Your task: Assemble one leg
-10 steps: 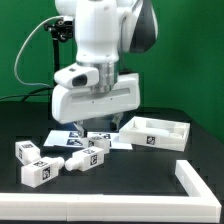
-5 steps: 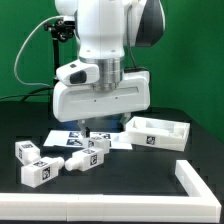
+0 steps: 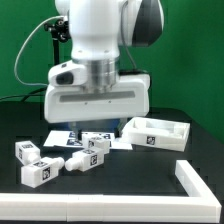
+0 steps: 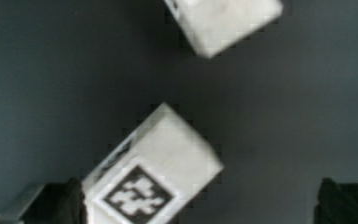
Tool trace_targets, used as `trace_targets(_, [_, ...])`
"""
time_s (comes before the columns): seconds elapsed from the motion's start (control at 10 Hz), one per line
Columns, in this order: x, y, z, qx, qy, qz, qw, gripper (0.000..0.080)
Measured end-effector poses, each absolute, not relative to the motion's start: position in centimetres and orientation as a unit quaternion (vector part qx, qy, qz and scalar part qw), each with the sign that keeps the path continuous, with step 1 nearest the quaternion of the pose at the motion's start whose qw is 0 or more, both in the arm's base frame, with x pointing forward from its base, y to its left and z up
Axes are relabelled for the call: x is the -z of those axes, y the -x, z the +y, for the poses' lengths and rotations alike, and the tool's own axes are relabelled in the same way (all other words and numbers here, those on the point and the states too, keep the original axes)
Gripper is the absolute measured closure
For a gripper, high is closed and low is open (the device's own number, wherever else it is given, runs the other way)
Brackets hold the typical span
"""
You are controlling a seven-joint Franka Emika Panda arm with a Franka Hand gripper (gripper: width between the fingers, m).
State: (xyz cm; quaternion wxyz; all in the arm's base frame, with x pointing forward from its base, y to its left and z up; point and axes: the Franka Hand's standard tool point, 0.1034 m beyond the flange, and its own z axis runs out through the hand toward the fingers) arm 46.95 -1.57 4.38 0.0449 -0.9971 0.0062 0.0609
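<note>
Gripper (image 3: 98, 127) hovers right above a leg (image 4: 155, 172) lying flat on the black table (image 3: 140, 185) beside the marker board (image 3: 60, 137), jaws spread wide, nothing held. Looks like the pick-up step. Next it needs to drop squarely over the leg and close.

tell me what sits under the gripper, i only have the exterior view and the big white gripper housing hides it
Observer: The wrist view shows one white square-section plastic leg, black-and-white tag facing up, lying on the dark table between the fingertips of the gripper.
Operator: is it gripped
Observer: No. The jaws stand wide open, and neither of the dark fingertips appears to press on it, though it sits nearer one of them.
Operator: lined up with the fingers
Observer: No, it lies diagonal to the line between them.
</note>
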Motion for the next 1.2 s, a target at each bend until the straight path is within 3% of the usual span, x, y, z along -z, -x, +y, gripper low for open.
trace_targets(0.5, [-4.1,-47.0,-1.8,-0.063,0.997,0.004,0.048,0.015])
trace_targets(0.8, [-1.5,-47.7,-3.5,-0.057,0.996,0.046,0.049,0.015])
trace_targets(1.0, [-1.1,-47.5,-3.5,-0.051,0.997,0.043,0.046,0.015])
trace_targets(1.1, [-1.1,-47.5,-3.5,-0.052,0.997,0.043,0.046,0.0236])
trace_targets(1.2, [-1.1,-47.5,-3.5,-0.052,0.997,0.043,0.046,0.0372])
